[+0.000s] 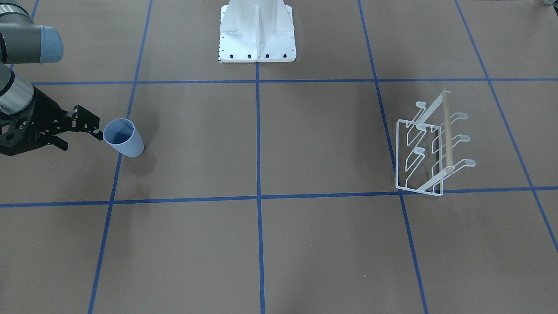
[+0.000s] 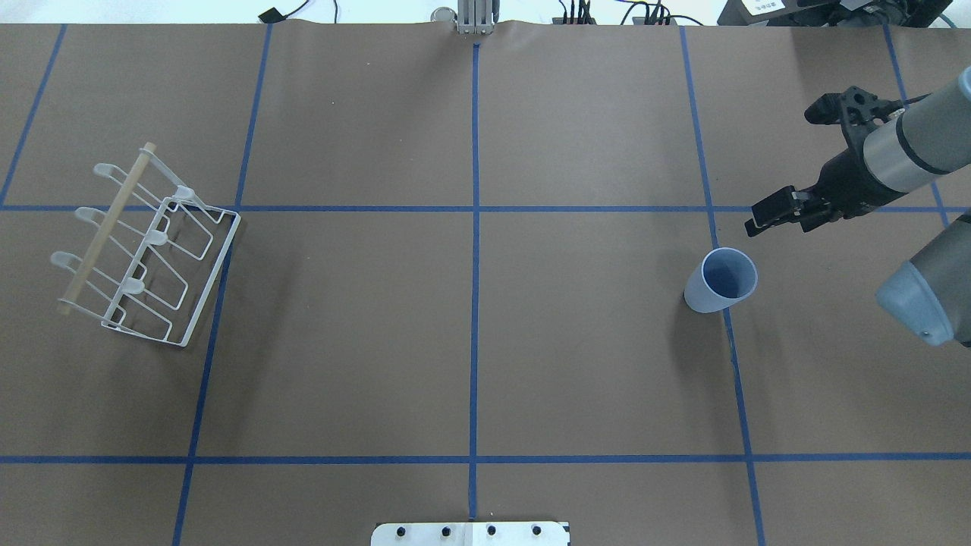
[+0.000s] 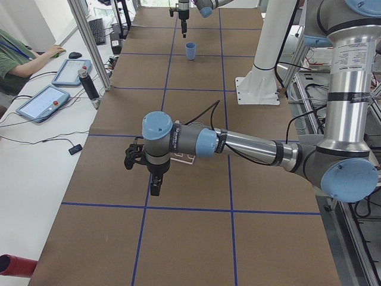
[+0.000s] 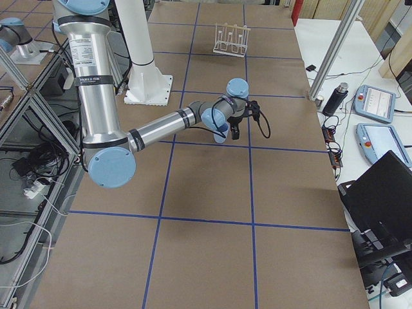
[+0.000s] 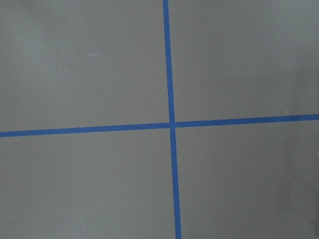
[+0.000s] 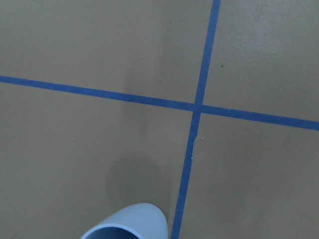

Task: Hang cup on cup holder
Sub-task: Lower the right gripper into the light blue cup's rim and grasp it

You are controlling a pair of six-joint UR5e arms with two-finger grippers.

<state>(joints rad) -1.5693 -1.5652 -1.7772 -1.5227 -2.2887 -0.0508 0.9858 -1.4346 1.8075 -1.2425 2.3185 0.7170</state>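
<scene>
The light blue cup (image 2: 721, 280) stands upright, mouth up, on the brown table at the right of the overhead view. It also shows in the front view (image 1: 124, 138) and at the bottom edge of the right wrist view (image 6: 127, 225). My right gripper (image 2: 756, 216) hangs open and empty just beyond the cup and apart from it; in the front view (image 1: 83, 139) it is left of the cup. The white wire cup holder (image 2: 144, 246) with its wooden dowel stands far left, with nothing on it. My left gripper (image 3: 155, 187) shows only in the left side view, so I cannot tell whether it is open or shut.
The robot's white base plate (image 1: 257, 32) sits at the table's middle near edge. Blue tape lines (image 2: 475, 265) grid the brown table. Operator tablets (image 3: 44, 101) and a seated person are beyond the table's far side.
</scene>
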